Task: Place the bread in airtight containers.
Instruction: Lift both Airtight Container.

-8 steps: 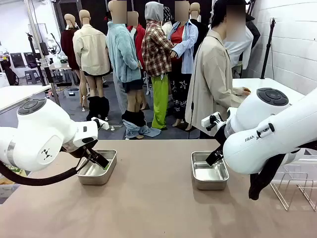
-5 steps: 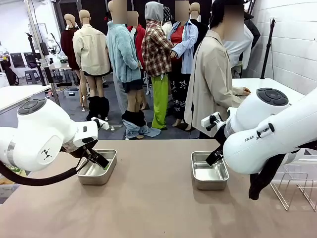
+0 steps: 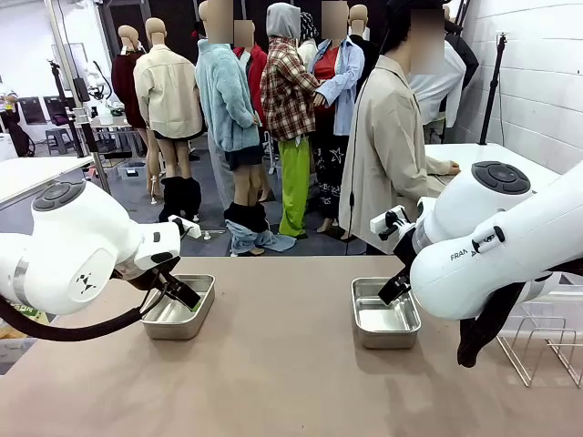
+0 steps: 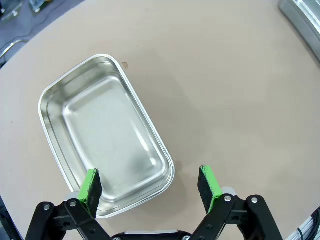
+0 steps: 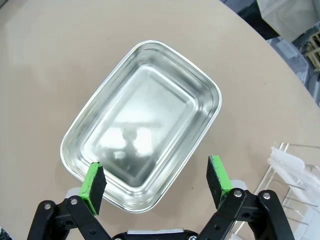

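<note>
only delta is the person (image 3: 392, 146) in the beige coat beyond the far edge of the surface (image 3: 291, 364); head and shoulders have drifted slightly toward the robot's left and now sit a bit higher; more of the white top (image 3: 451, 73) behind that person's shoulder is uncovered; shift is small

Silver left container (image 4: 105, 135) and right container (image 5: 145, 125) on a tan table (image 4: 225, 90); left tool (image 4: 149, 178) black with green pads (image 4: 208, 184).
</note>
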Available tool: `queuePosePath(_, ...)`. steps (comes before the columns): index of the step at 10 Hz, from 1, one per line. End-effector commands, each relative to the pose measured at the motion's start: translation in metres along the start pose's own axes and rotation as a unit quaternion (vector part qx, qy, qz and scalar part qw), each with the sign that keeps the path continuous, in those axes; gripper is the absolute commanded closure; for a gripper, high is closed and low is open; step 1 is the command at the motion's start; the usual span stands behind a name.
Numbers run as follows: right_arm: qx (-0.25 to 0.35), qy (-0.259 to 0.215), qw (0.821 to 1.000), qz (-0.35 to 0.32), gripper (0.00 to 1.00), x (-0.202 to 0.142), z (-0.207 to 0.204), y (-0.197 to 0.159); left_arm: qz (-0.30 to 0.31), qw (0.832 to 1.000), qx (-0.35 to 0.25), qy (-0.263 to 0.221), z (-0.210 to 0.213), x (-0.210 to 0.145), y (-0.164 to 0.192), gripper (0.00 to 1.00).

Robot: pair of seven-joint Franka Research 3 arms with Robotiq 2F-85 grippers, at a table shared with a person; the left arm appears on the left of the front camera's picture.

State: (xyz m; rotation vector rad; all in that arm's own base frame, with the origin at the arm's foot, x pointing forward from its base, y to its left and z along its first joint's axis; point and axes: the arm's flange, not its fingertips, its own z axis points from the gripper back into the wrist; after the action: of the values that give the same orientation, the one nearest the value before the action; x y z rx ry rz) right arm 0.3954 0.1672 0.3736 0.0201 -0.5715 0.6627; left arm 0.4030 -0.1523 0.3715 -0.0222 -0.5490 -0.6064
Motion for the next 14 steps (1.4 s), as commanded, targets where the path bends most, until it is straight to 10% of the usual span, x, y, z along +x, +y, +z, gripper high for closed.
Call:
queuePosePath(1,0.0,0.0,1.0,0.0,0.0,0.0,0.0,0.0,0.001,1.0,0.0,0.0,0.0,0.0,0.001,0.0)
queuePosePath(8,-0.029,-0.082,0.995,0.041,0.0,0.034,0.069,-0.021,-0.053,0.995,0.057,-0.069,0.079,0.052,0.033,0.0)
queuePosePath(14,-0.187,-0.108,0.95,-0.227,0.0,-0.049,0.197,-0.205,0.047,0.987,0.147,-0.043,0.224,0.026,0.158,0.0)
